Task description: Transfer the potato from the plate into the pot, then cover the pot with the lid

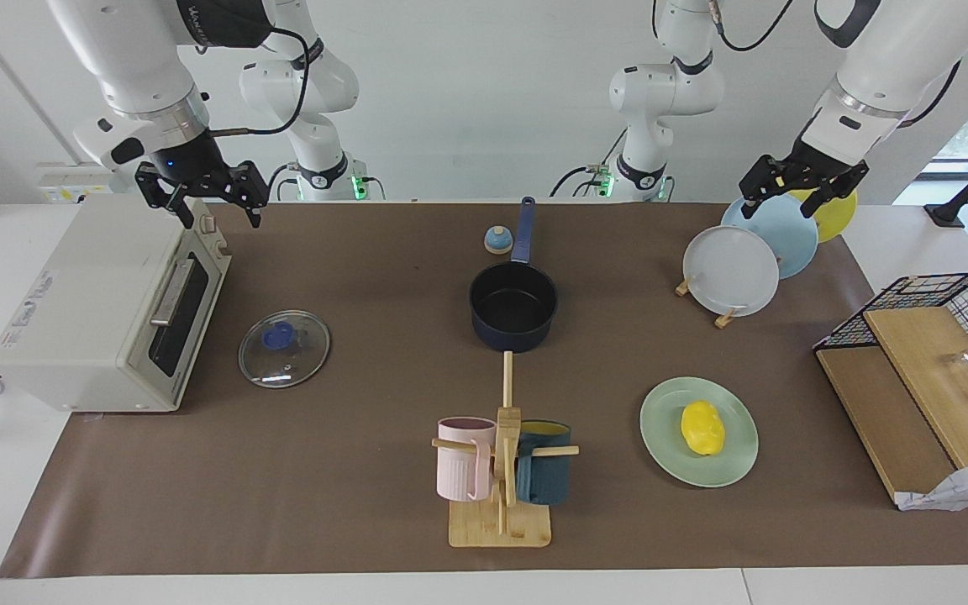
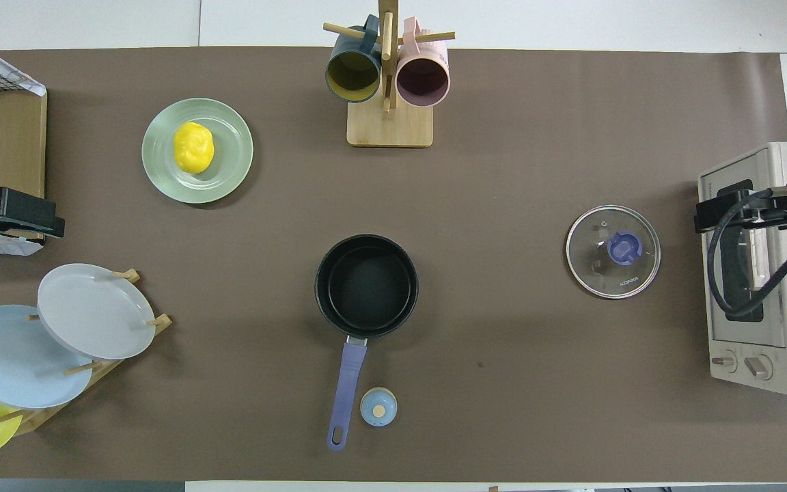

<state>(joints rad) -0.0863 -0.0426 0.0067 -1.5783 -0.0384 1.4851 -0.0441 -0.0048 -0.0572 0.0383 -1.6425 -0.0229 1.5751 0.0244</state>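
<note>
- The potato (image 1: 702, 427) lay on the green plate (image 1: 736, 462), a little off centre, well apart from the pot (image 1: 513, 305); the plate sat farther from the robots than the pot, toward the left arm's end of the table.
- The pot stood empty mid-table, its handle (image 1: 523, 229) pointing toward the robots. The lid (image 1: 284, 348) lay flat on the mat toward the right arm's end, knob up, just in front of the toaster oven (image 1: 106, 307).
- Left gripper (image 1: 802, 186) hung over the plate rack (image 1: 732, 269), fingers apart, holding nothing. Right gripper (image 1: 205, 192) hung over the toaster oven, fingers likewise apart and empty (both arms apparently waiting).
- Risk: the potato looked smooth and rounded, so an off-centre pinch could squirt it off the plate.
- Risk: the shallow plate might skid or tip if the fingers pressed its rim.
- Risk: the mug stand (image 1: 502, 470) stood near plate and pot; a low carry could clip it.
- Risk: the lid's small knob was the only hold; a slanted grip could drop the glass or seat it crooked on the pot (the bell (image 1: 497, 240) beside the handle looked easy to bump too).
</note>
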